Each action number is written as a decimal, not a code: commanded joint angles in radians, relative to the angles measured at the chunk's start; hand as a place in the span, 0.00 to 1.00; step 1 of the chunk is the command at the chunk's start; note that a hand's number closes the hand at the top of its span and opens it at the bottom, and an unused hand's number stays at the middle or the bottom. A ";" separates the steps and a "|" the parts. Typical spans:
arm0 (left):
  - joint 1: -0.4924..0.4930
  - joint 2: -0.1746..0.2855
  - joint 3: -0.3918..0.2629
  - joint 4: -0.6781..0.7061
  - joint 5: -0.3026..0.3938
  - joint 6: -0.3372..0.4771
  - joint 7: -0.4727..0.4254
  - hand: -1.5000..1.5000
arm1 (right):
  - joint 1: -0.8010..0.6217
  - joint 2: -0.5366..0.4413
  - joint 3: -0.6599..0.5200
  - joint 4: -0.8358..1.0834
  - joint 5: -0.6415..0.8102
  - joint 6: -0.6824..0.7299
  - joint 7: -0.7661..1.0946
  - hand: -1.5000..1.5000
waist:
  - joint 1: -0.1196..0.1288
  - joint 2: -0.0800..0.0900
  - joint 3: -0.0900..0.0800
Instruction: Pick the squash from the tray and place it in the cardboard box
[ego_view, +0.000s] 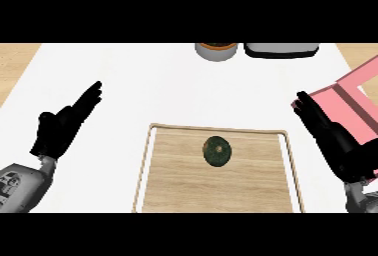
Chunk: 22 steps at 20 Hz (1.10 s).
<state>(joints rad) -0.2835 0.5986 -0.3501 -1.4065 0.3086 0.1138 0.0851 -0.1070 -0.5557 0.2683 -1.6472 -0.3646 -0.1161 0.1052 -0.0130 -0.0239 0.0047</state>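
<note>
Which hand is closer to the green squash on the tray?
Right. The right hand is open just past the right edge of the tray, beside the squash. The left hand rests open farther off, left of the tray.

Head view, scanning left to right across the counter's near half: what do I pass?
Left hand → squash, lying on the tray → right hand. The pink box is at the far right edge, partly behind the right hand.

The white counter (184, 85) bears a wooden tray (177, 192), pink box (353, 106), round pot (216, 51) and grey dish (280, 49).
</note>
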 joint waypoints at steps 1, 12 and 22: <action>0.070 -0.009 0.057 -0.059 0.010 0.023 -0.019 0.50 | 0.078 0.007 -0.095 0.029 -0.010 0.006 -0.108 1.00 | 0.013 0.021 -0.004; 0.109 -0.170 0.189 -0.148 0.139 0.203 -0.001 0.50 | 0.074 0.137 -0.162 0.238 0.287 -0.397 -0.371 0.00 | 0.027 0.023 -0.004; 0.118 -0.219 0.172 -0.137 0.098 0.239 0.004 0.50 | 0.049 -0.237 0.007 -0.011 0.407 -0.024 -0.035 0.00 | 0.013 0.022 -0.010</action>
<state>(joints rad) -0.1558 0.3981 -0.1750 -1.5572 0.4156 0.3367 0.0852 -0.0400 -0.6736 0.2013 -1.5849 0.0026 -0.2735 -0.0651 0.0033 -0.0032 -0.0027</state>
